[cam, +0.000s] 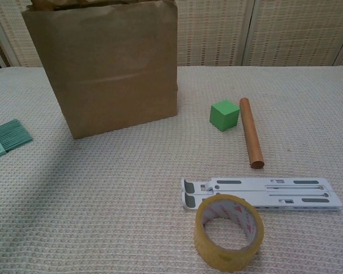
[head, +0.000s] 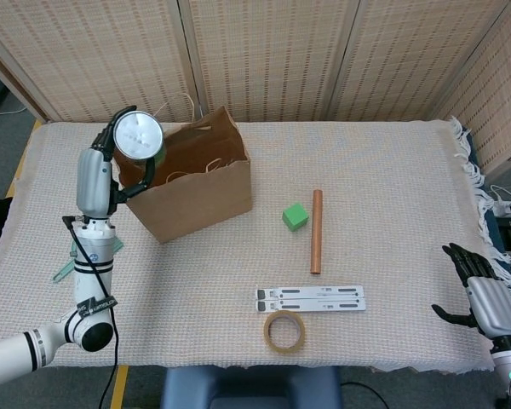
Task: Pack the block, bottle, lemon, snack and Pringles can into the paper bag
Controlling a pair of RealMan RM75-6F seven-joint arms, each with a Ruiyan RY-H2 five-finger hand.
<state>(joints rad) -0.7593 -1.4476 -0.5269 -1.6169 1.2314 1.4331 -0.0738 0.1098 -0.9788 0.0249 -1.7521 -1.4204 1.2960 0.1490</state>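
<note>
Head view shows the left hand raised above the bench near its far left corner, fingers wrapped around the Pringles can. The can's silver end cap faces the camera, so its long axis runs roughly toward the lens, tilted over the left rim of the paper bag. The bag mouth lies just to the right of and below the can; judged from this, the coming move calls for a short shift right and a lowering into the opening. A green can body shows behind the round cap. The green block rests near the bench centre, just beside a brown rod, well apart from both hands. The right hand hangs at the near right corner, fingers spread, holding nothing.
</note>
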